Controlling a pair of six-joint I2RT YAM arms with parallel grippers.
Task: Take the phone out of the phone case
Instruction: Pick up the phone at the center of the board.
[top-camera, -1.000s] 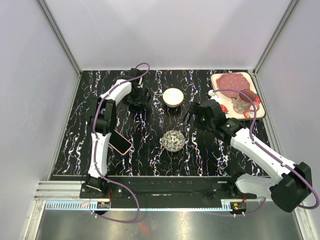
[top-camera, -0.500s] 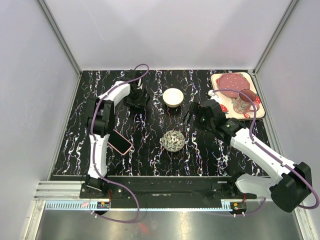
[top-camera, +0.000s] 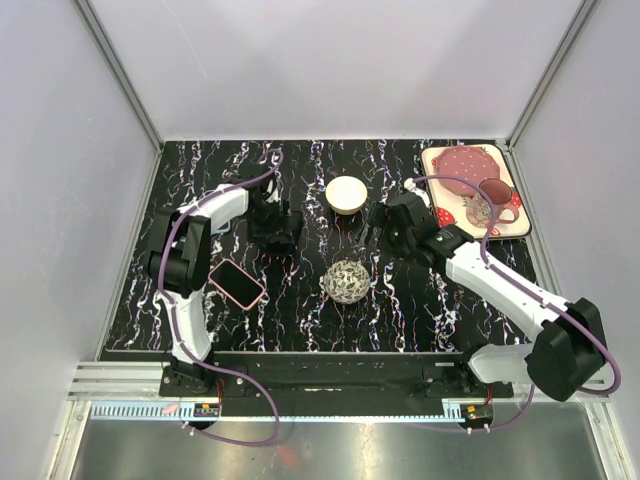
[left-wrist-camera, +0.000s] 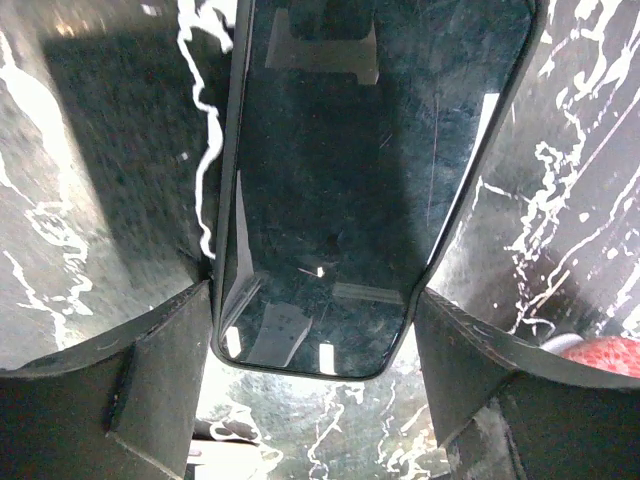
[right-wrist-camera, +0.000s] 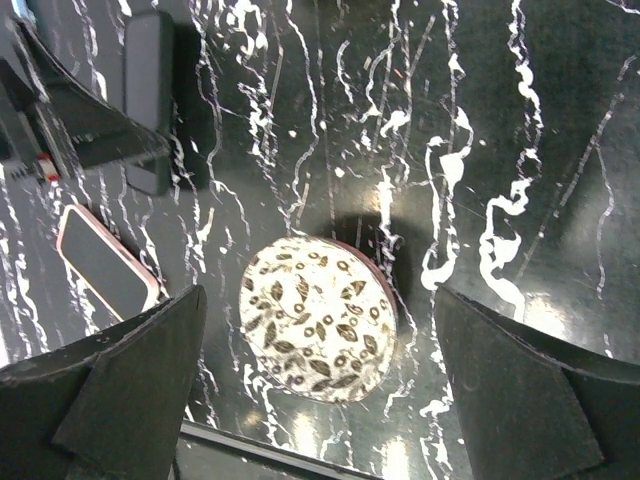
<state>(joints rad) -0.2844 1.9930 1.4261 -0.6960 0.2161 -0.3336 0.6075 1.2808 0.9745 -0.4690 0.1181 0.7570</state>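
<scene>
Black marbled table (top-camera: 420, 310) carries everything. On its left half the left claw (top-camera: 275, 228) is closed on the edges of the dark phone (left-wrist-camera: 340, 180). The pink-rimmed object lies flat nearby, apart from it. The right claw (right-wrist-camera: 315, 300) hangs wide open above a leaf-patterned ball (right-wrist-camera: 318, 345).

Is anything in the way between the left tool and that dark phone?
Nothing visible is. The phone sits right between the fingers of the left tool, with one finger against each long edge. The pink-rimmed object lies apart from it on the table.
</scene>
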